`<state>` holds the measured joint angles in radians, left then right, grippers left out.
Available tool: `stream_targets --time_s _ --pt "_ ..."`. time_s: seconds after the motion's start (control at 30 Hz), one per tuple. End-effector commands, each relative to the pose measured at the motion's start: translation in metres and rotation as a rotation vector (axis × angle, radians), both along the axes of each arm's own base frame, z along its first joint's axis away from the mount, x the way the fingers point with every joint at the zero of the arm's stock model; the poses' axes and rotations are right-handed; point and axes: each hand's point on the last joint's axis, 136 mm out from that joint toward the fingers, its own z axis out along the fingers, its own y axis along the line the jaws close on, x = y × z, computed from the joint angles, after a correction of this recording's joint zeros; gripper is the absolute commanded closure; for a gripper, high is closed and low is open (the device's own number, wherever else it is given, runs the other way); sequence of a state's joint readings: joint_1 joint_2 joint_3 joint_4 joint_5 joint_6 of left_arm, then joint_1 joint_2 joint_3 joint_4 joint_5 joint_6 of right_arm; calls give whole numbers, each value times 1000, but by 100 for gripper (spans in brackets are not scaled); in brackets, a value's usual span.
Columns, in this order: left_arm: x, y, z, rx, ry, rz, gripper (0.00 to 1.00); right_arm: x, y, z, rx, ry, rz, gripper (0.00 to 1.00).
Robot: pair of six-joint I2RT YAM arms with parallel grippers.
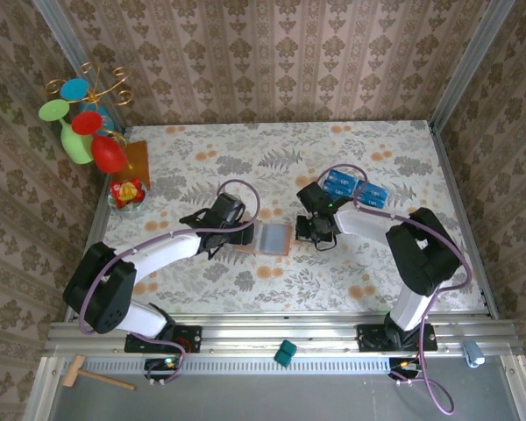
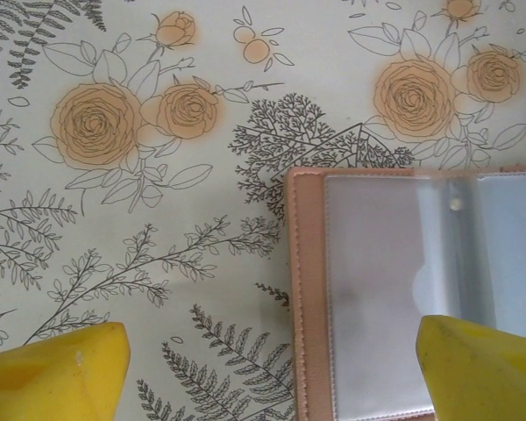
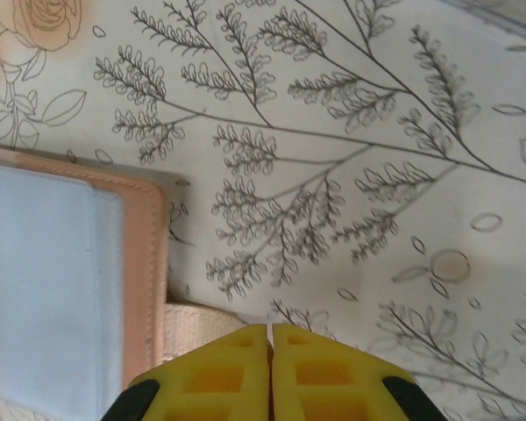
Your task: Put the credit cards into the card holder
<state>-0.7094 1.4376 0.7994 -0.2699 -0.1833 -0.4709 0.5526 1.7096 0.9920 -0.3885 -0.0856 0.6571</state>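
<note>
Card holder (image 1: pixel 272 239) lying open on floral table (image 1: pixel 272 158) between both grippers. Left gripper (image 2: pixel 267 373) spread wide, one finger (image 2: pixel 482 368) over holder's clear sleeve (image 2: pixel 377 263). Right gripper (image 3: pixel 271 368) pressed shut at holder's beige strap (image 3: pixel 197 326).

**A robot test cell dressed up as a parlour**

This is a lab rig made to look like a home. Damask wallpaper (image 1: pixel 272 53) covers flat panels that box in the desk (image 1: pixel 245 149) from 9 through 12 to 3 o'clock, with bare metal posts (image 1: pixel 66 39) at the corners. A floral cloth covers the desk. At 6 o'clock an aluminium rail (image 1: pixel 272 331) carries two bolted robot arms (image 1: pixel 158 250) trailing purple cables (image 1: pixel 427 379). A bright balloon-like ornament (image 1: pixel 86 118) at 10 o'clock adds a homely touch.
</note>
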Motion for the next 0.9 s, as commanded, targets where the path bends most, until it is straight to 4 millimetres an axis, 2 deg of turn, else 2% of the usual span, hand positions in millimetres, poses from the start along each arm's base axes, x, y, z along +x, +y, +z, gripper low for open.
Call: stream_targets --time_s 0.0,0.2,0.37,0.5,0.67,0.73,0.87 --pt "1 -4 6 14 -5 -5 13 -5 -8 11 -8 -32 -1 92" --pt "-2 -8 1 18 4 -17 13 -4 -8 6 -1 -27 -8 89" --pt "-4 -10 -1 14 5 -20 13 6 0 4 26 -33 12 99" --pt "-6 -11 0 12 2 -20 13 13 11 3 69 -23 29 100" --pt "-7 -9 0 17 0 -19 13 7 12 3 92 0 15 100" --pt "-6 -9 0 19 -3 -20 13 4 11 10 98 -4 10 95" --pt "-5 -9 1 21 -6 -22 12 8 4 44 105 -65 3 61"
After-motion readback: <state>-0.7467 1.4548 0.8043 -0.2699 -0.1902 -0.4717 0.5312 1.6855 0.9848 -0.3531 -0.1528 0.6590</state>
